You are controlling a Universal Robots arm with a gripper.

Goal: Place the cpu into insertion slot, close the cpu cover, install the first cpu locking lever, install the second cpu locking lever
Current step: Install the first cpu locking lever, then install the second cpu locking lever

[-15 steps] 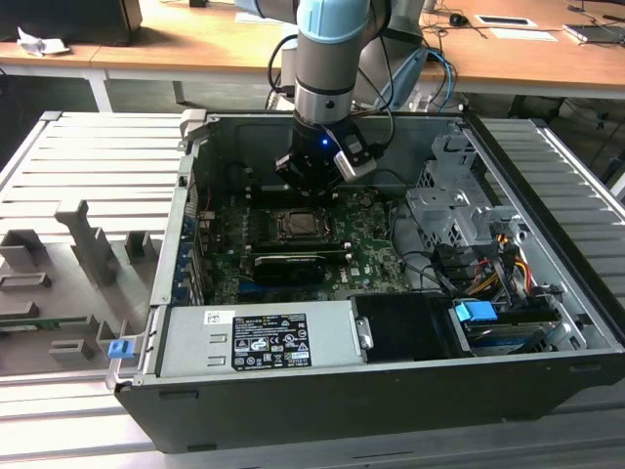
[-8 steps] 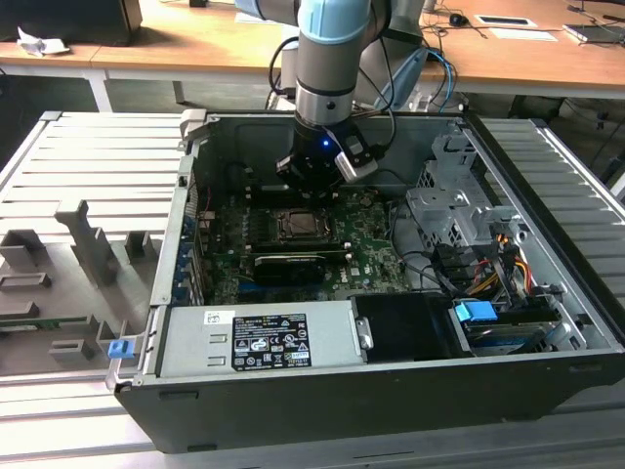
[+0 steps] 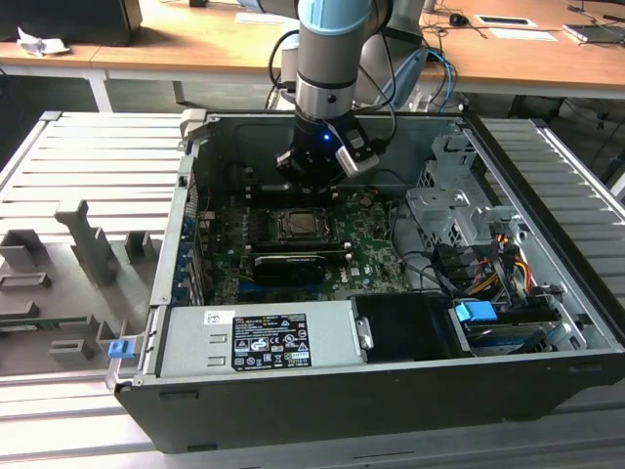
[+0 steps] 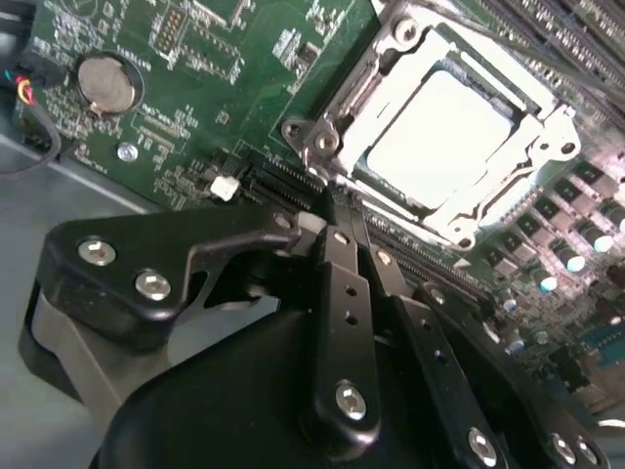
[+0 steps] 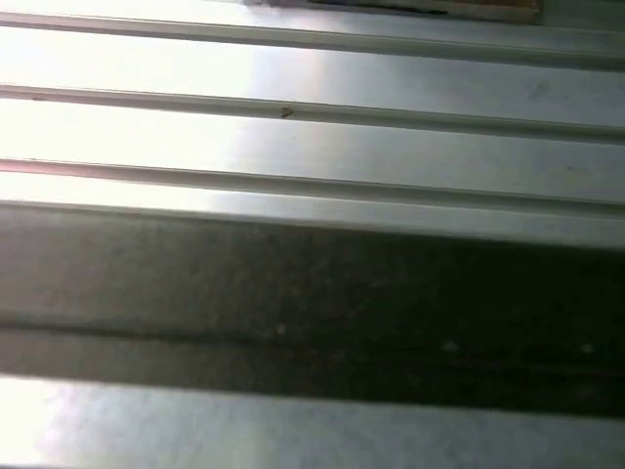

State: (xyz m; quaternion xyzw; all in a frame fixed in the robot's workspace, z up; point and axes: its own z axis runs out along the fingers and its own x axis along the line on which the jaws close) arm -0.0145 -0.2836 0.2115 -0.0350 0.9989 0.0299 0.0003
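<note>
The cpu [image 4: 439,137] lies flat in the insertion slot [image 4: 327,137], its silvery top glaring in the light. The cpu cover [image 4: 547,127] lies down around it as a metal frame. In the exterior view the insertion slot [image 3: 298,227] sits mid-board inside the open computer case. My gripper [image 3: 311,186] hangs just above the slot's far edge. In the second wrist view the gripper [image 4: 337,220] hovers beside the cover's corner, its black fingers [image 4: 344,293] shut together with nothing between them.
A long black expansion card [image 3: 288,266] lies just in front of the slot. The grey power supply [image 3: 259,337], a drive cage [image 3: 444,210] and cables with a blue plug [image 3: 477,315] crowd the case. A coin battery [image 4: 105,83] sits on the board. Grey fixtures [image 3: 88,239] stand on the ribbed table.
</note>
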